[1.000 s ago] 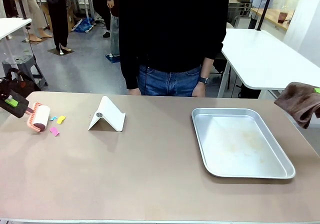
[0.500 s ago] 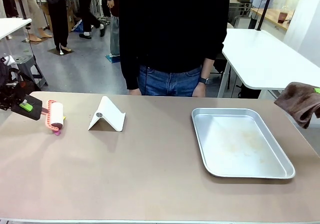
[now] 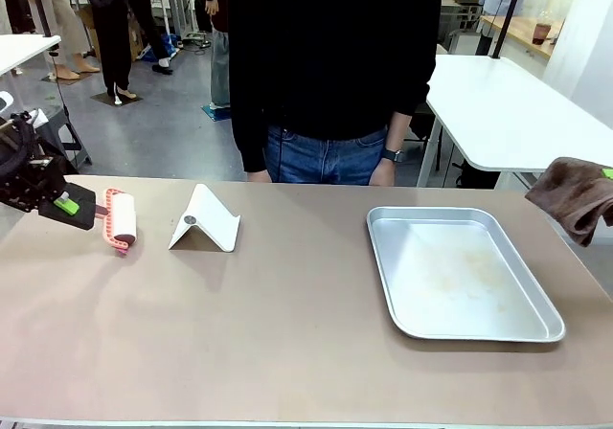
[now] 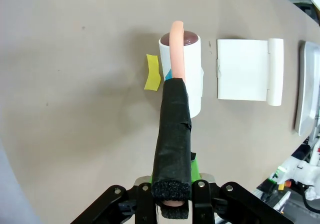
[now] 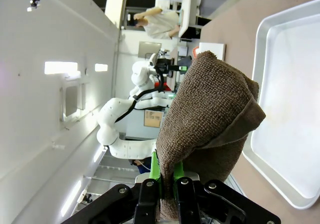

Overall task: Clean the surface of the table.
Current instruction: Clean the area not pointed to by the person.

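The beige-brown table (image 3: 287,333) spans the front view. At its far left my left gripper (image 3: 67,204) is shut on the black foam handle (image 4: 172,144) of a lint roller (image 3: 122,220) with a pink frame, which rests on the tabletop. In the left wrist view the white roller (image 4: 192,69) lies over a blue paper scrap (image 4: 168,74), with a yellow scrap (image 4: 152,72) just beside it. At the right edge my right gripper (image 3: 605,174) is shut on a brown cloth (image 3: 575,199), held above the table; the cloth (image 5: 210,114) hangs over the gripper (image 5: 165,184).
A white folded stand (image 3: 204,220) sits right of the roller. A silver metal tray (image 3: 460,271) lies on the right half, below the cloth. A person in black stands at the far edge, hands down. The near edge of the table is bare.
My left gripper has rolled the lint roller rightward over the coloured scraps, of which only a bit of pink still shows in the front view. The right arm and cloth have not moved.
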Controlling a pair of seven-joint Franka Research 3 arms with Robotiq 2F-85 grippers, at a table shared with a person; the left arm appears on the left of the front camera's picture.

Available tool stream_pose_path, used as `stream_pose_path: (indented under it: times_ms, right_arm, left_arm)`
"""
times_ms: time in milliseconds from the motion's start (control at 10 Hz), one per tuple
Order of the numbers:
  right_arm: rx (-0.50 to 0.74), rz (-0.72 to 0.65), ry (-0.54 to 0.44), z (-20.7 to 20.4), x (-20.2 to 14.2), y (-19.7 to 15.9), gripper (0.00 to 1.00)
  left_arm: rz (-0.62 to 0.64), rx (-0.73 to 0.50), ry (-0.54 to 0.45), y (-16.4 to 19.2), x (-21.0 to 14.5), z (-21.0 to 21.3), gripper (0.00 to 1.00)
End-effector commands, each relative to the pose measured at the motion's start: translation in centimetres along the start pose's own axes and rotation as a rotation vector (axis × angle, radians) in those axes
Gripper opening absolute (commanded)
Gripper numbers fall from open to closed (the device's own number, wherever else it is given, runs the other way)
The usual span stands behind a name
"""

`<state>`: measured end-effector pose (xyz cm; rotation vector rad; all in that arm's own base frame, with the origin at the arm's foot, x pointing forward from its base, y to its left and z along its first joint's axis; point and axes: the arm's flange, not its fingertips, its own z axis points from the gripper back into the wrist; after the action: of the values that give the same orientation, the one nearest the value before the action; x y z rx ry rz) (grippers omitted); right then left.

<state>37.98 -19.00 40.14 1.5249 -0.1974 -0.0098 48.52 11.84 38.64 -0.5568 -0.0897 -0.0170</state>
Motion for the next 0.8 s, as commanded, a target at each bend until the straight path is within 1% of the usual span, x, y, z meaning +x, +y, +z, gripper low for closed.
stream_pose_path:
  times_ms: [0, 100, 300, 400, 700]
  right_arm:
    - [0.003, 0.006, 0.004, -0.1, -0.1, 0.3, 0.11]
    - [0.003, 0.006, 0.004, -0.1, -0.1, 0.3, 0.11]
    - [0.003, 0.006, 0.004, -0.1, -0.1, 0.3, 0.11]
    - [0.003, 0.006, 0.004, -0.1, -0.1, 0.3, 0.11]
    - [0.003, 0.006, 0.004, -0.1, -0.1, 0.3, 0.11]
  left_arm:
    - [0.06, -0.08, 0.011, 0.9, 0.8, 1.1, 0.22]
    - [0.067, -0.135, -0.003, 1.3, 1.1, 3.1, 0.22]
    - [0.054, -0.171, -0.014, 2.7, 1.0, 6.1, 0.22]
    - [0.058, -0.164, -0.008, 3.8, 1.0, 6.9, 0.22]
    - [0.074, -0.123, 0.057, 8.6, 0.4, 7.9, 0.22]
